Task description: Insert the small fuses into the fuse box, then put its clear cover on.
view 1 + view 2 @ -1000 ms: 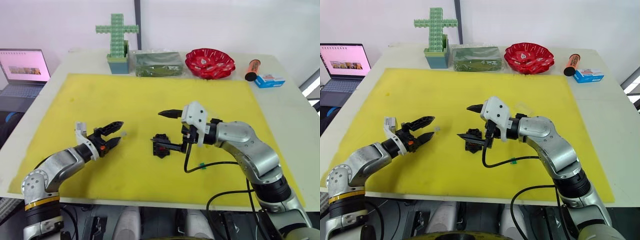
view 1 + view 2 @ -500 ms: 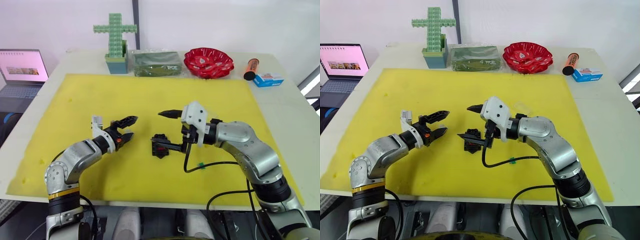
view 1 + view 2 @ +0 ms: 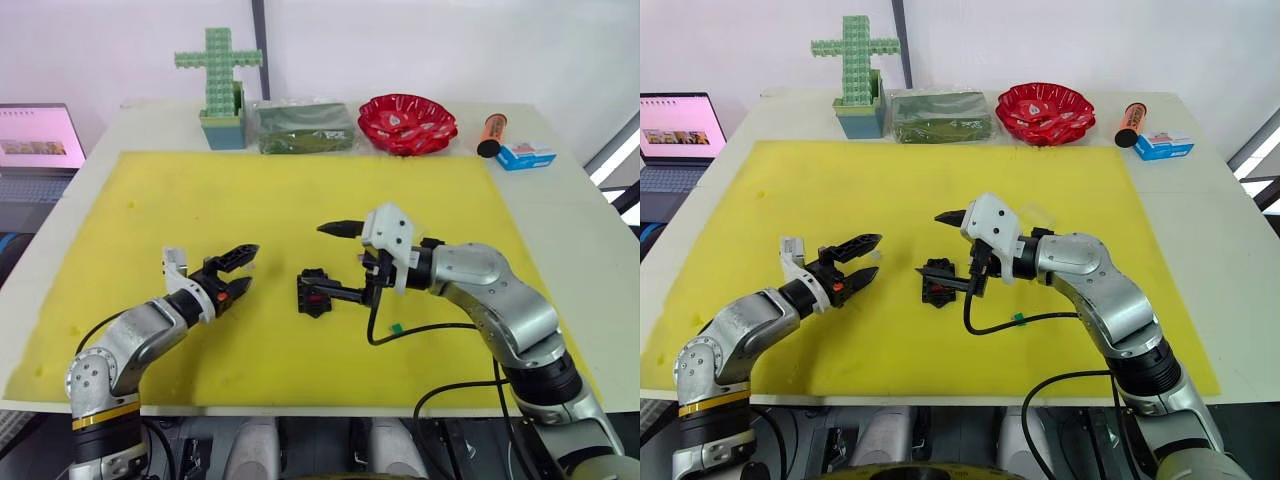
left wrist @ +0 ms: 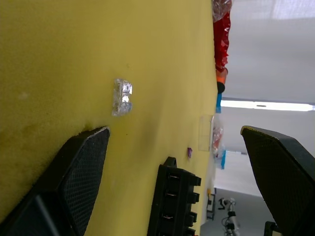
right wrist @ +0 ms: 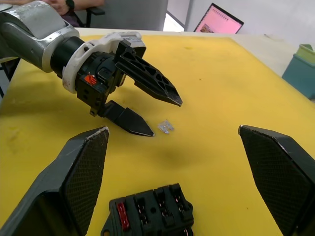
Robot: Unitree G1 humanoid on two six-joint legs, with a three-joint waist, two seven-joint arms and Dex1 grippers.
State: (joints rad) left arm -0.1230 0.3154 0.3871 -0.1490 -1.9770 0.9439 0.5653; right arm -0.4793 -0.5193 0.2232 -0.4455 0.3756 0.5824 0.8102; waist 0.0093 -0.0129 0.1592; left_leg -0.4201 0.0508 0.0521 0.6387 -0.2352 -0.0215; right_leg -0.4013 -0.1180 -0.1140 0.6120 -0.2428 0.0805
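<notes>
The black fuse box (image 3: 312, 293) lies mid-mat, with a red fuse (image 5: 121, 216) seated in one slot. My right gripper (image 3: 316, 260) is open wide; both its fingers hover well above the mat, near the box. My left gripper (image 3: 250, 266) is open, a short way left of the box. A tiny pale fuse (image 5: 166, 127) lies on the mat just off its fingertips (image 5: 145, 132). A purplish fuse (image 4: 189, 152) lies beyond the box, and the clear cover (image 4: 204, 132) lies flat farther on.
The yellow mat (image 3: 150, 200) covers most of the table. Along the back edge stand a green cross-shaped block stack (image 3: 219, 85), a green wrapped package (image 3: 304, 125), a red bowl (image 3: 407, 109), an orange tube (image 3: 487, 133) and a blue box (image 3: 524, 155). A laptop (image 3: 35, 145) sits far left.
The camera shifted. My left gripper reached right toward the fuse box, then drew back a little, staying open. The right gripper and the box kept still.
</notes>
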